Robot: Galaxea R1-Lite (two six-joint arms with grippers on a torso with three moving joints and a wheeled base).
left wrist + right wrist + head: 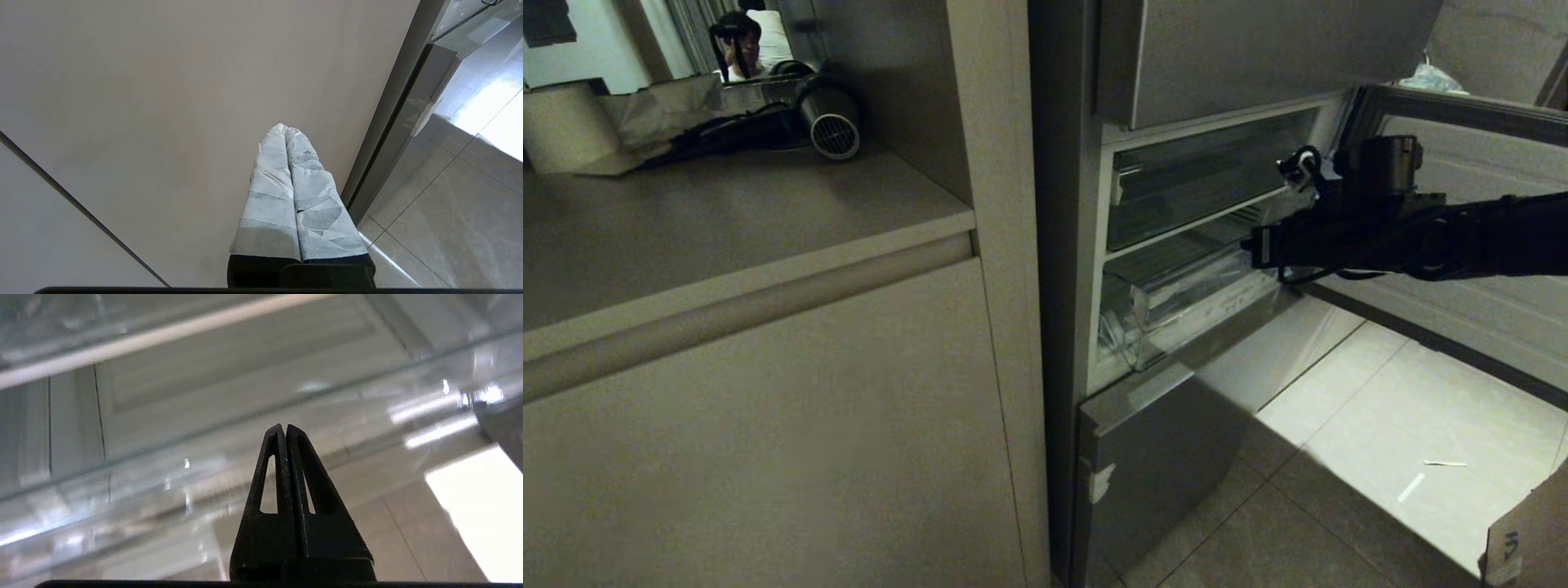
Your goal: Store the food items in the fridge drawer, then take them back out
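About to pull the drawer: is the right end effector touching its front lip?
Cannot tell. In the right wrist view the shut right end effector overlaps the clear drawer, showing neither contact nor gap.

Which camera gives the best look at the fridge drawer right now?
The head view: it shows the whole clear fridge drawer still shut, with the right gripper at it. The right wrist view shows only its clear front edge up close. The left wrist view barely catches a corner.
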